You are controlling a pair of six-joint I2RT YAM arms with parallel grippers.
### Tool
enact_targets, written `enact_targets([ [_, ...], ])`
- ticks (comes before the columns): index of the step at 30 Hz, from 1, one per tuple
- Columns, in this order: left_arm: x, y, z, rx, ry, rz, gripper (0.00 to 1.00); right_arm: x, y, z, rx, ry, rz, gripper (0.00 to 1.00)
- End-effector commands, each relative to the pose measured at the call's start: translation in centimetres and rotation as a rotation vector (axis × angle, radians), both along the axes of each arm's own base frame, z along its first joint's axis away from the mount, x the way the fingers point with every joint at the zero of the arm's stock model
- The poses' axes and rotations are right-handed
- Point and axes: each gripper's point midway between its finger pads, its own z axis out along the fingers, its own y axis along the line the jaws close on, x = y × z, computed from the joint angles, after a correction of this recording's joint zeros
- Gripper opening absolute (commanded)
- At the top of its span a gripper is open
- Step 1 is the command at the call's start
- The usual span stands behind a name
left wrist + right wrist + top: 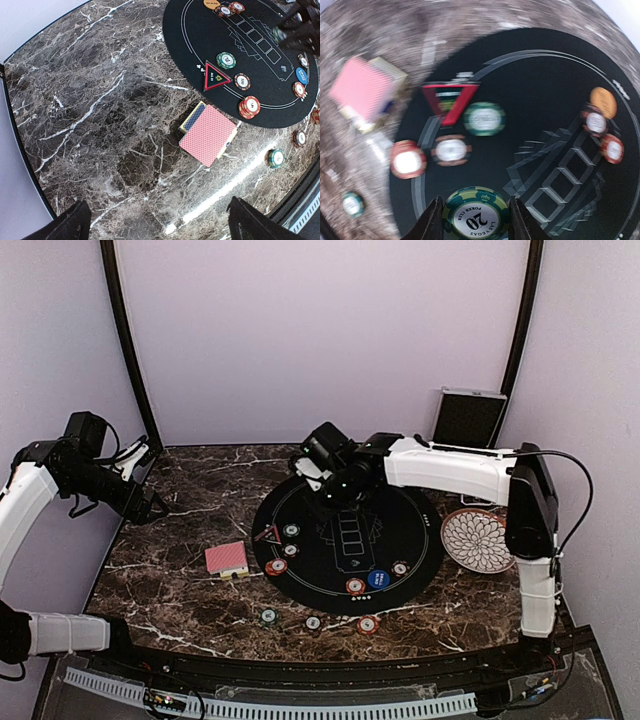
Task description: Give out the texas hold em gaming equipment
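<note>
Top cam, R pincer [335, 488]: reached over far part of mat [415, 530]; grip not readable here.
Top cam, L pincer [150, 505]: at far left, well apart from deck [227, 558].
Top cam, progress: placed chips [355, 586] & blue button [377, 579] are seen on mat. Loose chips [313, 622] are seen on surface [170, 590] near front edge. Deck looks undealt. Task is judged approx. half done.
Top cam, deck: long axis approx. left-right, one short end aimed at mat.
L wrist, L pincer: released, jaws wide, nothing btwn.
L wrist, deck: red back up, just beside mat rim.
R wrist, R pincer: clenched on green chip [476, 215], rim pinched from both sides.
R wrist, green chip: carried above mat, printed face turned to cam. It is round, so no long axis.
</note>
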Motion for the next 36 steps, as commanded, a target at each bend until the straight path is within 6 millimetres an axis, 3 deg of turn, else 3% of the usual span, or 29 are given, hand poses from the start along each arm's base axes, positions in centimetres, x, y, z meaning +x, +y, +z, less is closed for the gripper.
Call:
enact_targets([
  [1,-0.1,-0.1,0.4,0.006,-0.006,-0.014,0.99,6.5,-5.7,0.2,-0.009,-0.036,-0.211,0.13],
  [8,0.0,-0.1,-0.1,0.007,0.010,-0.016,0.99,13.9,-12.7,-2.2,-0.010,-0.028,-0.438,0.13],
  [14,0.2,-0.1,-0.7,0.008,0.023,-0.018,0.99,17.6,-16.3,-4.8,-0.033,-0.002,-0.528,0.13],
  [23,0.3,-0.3,-1.3,-0.003,0.044,-0.024,0.99,19.1,-17.0,-8.6,-0.054,0.045,-0.545,0.12],
  [33,0.3,-0.7,-2.6,-0.019,0.071,-0.043,0.99,19.8,-16.5,-9.8,-0.035,0.064,-0.537,0.13],
  [36,0.3,-0.9,-3.0,-0.035,0.087,-0.048,0.99,19.7,-16.3,-10.3,-0.029,0.081,-0.530,0.17],
])
